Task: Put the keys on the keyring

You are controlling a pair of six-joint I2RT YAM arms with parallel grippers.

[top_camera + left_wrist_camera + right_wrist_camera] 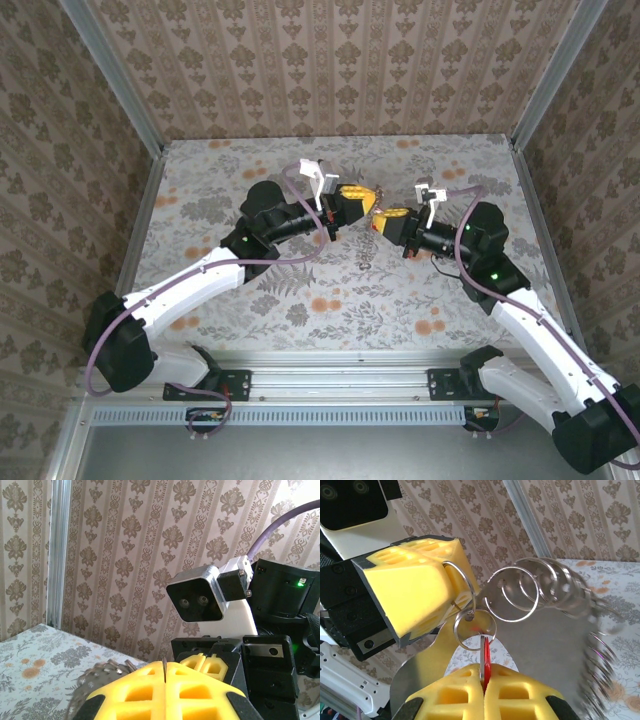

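Key point(485, 656), red head seen edge-on, is pinched between the closed fingers of the right pincer point(484, 676), with its top poking up into a small ring point(455, 629) of the keyring point(496, 585). Whether the ring is already threaded through the head cannot be told from these views. The keyring is held up in the air on the other side: the left pincer point(454, 572) is clamped shut on one of its wire loops, and a thin dark sliver is seen nipped between its yellow tips point(164, 672). A blurred string of silvery rings trails away to the right and down.

The key is judged tiny, light and stiff, with smooth plastic that could twist or slip in soft pads, so a grip low on the head, leaving the hole free, looks right. The rings are judged springy, thin and slick, the chain loose and apt to swing. A hold close to the working ring is best, so it is steadied.

Seen from above, both arms are stretched forward and angled inward over the middle of the worktop point(300, 290), wrists level, the pincers meeting tip to tip, almost touching, well above the surface
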